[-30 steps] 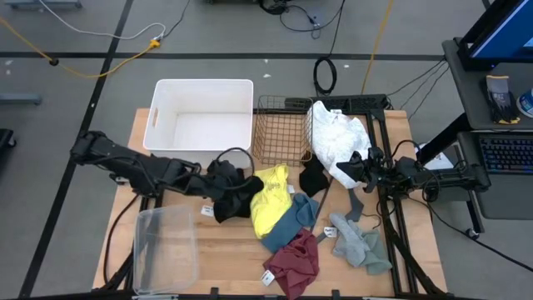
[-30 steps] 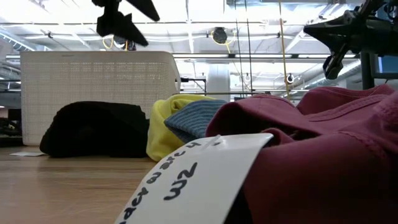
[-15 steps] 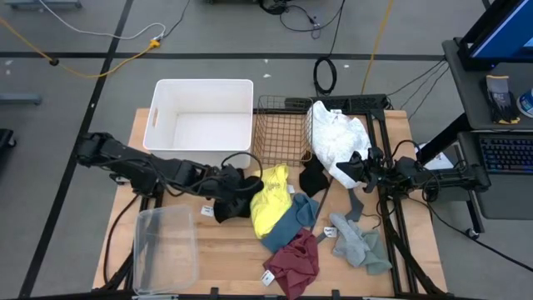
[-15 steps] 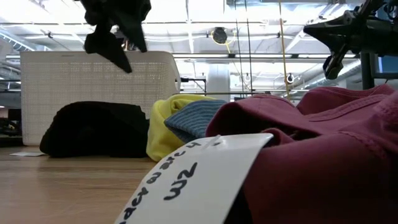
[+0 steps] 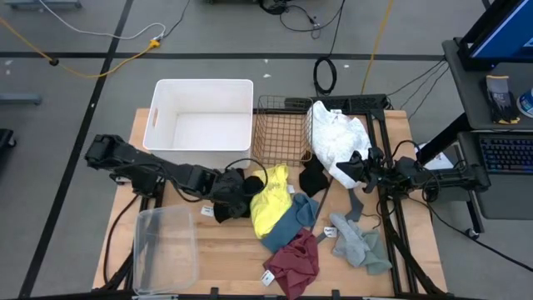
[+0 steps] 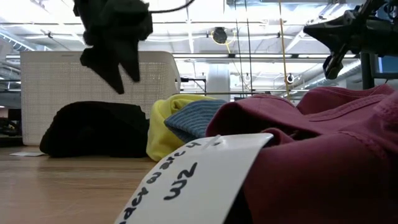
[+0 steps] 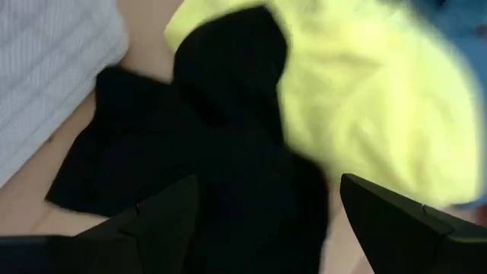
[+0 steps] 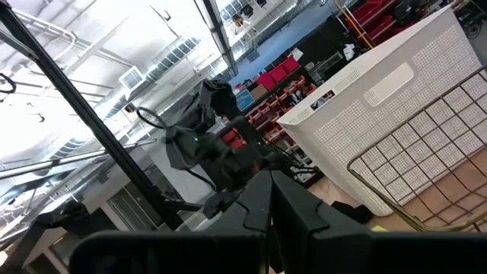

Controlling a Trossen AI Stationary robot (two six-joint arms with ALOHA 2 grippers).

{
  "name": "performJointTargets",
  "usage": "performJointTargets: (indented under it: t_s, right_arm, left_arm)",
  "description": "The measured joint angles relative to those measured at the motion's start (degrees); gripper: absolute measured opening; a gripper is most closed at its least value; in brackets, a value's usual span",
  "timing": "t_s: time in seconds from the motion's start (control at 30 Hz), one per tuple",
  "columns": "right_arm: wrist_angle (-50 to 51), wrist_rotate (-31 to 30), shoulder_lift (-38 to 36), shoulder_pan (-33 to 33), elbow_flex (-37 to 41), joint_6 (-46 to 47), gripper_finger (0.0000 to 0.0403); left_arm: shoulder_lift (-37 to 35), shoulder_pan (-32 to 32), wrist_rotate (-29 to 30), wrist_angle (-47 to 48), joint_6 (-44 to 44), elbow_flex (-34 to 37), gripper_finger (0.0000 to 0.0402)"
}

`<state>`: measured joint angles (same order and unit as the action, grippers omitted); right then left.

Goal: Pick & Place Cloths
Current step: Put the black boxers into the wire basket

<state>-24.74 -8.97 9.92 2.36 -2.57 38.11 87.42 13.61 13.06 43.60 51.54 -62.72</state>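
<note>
The left gripper [image 5: 236,185] hangs spread wide above the black cloth [image 5: 231,198], at nine o'clock of the yellow cloth [image 5: 270,200], poised to grasp. The right gripper [image 5: 360,167], shut and empty, waits by the white cloth [image 5: 335,137].

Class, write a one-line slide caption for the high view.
Left gripper open above a black cloth beside the yellow cloth; right gripper waits shut by the white cloth.

A workshop hall: high truss ceiling [image 6: 261,37], red parts bins [image 8: 274,80], floor cables [image 5: 83,50].
</note>
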Motion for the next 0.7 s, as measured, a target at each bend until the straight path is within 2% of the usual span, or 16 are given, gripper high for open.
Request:
performJointTargets:
  t_s: [0.5, 0.7]
  right_arm:
    - [-0.2, 0.0, 0.0, 0.0, 0.0, 0.2, 0.0004]
    - [-0.2, 0.0, 0.0, 0.0, 0.0, 0.1, 0.0004]
  left_arm:
    - [9.3, 0.9, -0.1, 5.0, 7.5, 0.0, 0.0324]
    - [13.4, 2.0, -3.4, 3.9, 7.5, 0.0, 0.0323]
